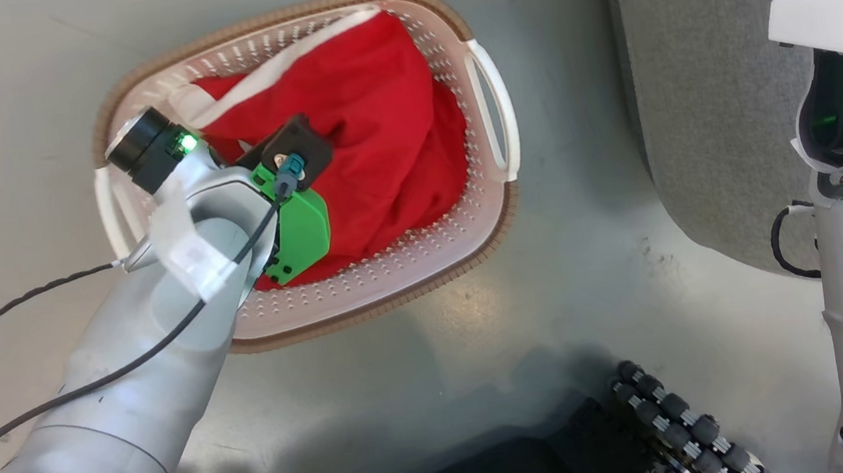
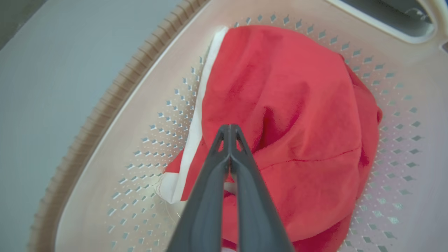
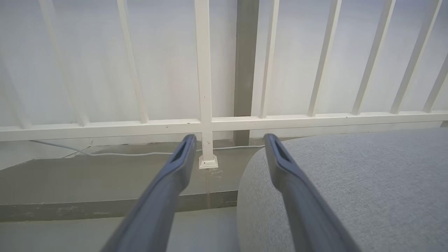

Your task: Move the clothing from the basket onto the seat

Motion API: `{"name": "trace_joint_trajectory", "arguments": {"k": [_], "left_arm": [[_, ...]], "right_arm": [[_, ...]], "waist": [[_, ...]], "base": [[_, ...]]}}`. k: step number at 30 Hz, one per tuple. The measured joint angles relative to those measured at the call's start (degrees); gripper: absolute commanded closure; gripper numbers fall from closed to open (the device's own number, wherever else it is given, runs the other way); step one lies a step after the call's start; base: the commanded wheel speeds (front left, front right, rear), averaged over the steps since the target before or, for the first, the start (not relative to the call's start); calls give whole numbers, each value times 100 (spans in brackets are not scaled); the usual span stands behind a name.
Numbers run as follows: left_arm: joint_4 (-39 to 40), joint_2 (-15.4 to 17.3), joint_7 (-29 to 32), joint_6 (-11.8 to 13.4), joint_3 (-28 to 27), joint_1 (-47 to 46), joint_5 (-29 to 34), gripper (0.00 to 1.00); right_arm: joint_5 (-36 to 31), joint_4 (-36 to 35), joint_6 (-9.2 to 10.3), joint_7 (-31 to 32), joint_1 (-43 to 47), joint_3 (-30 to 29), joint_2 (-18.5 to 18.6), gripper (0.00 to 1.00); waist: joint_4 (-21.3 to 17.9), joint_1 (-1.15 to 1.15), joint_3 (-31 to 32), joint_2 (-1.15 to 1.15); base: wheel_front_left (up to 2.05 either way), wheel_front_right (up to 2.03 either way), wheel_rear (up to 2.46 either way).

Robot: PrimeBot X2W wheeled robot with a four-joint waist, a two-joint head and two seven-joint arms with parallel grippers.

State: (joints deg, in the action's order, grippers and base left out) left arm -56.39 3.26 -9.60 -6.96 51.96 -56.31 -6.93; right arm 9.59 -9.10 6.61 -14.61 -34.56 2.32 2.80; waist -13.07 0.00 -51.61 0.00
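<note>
The clothing point(image 1: 377, 116) is a red garment with a white stripe, heaped in the cream perforated basket point(image 1: 366, 305) on the floor. My left arm reaches down into the basket, its wrist covering the fingers in the head view. In the left wrist view my left gripper point(image 2: 230, 128) is shut, tips together in a puckered fold of the clothing point(image 2: 297, 105) near its white edge, inside the basket point(image 2: 115, 115). The grey seat point(image 1: 703, 81) lies to the right of the basket. My right gripper point(image 3: 229, 140) is open and bare beside the seat point(image 3: 350, 182) edge.
My dark base with its black roller wheel point(image 1: 676, 421) sits at the bottom of the head view. Beyond the seat stands a white railing point(image 3: 206, 87), with a thin cable point(image 3: 115, 153) along its foot. Grey floor point(image 1: 587, 250) separates basket and seat.
</note>
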Motion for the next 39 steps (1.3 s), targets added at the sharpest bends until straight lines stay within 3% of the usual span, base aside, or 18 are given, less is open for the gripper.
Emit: {"name": "trace_joint_trajectory", "arguments": {"k": [3, 6, 8, 9, 10, 19, 23, 39], "left_arm": [[90, -29, -241, 96, -200, 1, -200, 100], [165, -45, -353, 247, -413, 2, -377, 66], [270, -53, -433, 360, -649, 7, -633, 52], [321, -55, -443, 411, -738, 14, -694, 5], [363, -59, -467, 470, -812, 21, -746, 0], [939, -88, -508, 924, -1581, 311, -1339, 0], [1603, -89, -508, 1160, -2011, 453, -1412, 0], [2725, 385, -506, 1308, -3155, 1934, -1452, 0]], "right_arm": [[-10, 42, -4, 0, 16, -40, 3, 0], [-31, 96, -19, 0, 79, -80, 10, 0], [-60, 175, -37, 0, 205, -116, 24, 0], [-63, 201, -64, 0, 242, -123, 31, 0], [-69, 233, -80, 0, 268, -131, 33, 0], [-146, 466, -203, 0, 621, -130, 42, 0], [-219, 588, -256, 0, 847, -123, 54, 0], [-310, 1036, -447, 0, 1533, 118, 47, 0]], "waist": [[80, 0, 114, 0], [154, 0, 245, 0], [226, 0, 390, 0], [248, 0, 441, 0], [271, 0, 497, 0], [425, 0, 1029, 0], [487, 0, 1278, 0], [672, -1, 2320, 0]], "base": [[0, 0, 0], [0, 0, 0], [0, 0, 0], [0, 0, 0], [0, 0, 0], [0, 0, 0], [0, 0, 0], [0, 0, 0]]}}
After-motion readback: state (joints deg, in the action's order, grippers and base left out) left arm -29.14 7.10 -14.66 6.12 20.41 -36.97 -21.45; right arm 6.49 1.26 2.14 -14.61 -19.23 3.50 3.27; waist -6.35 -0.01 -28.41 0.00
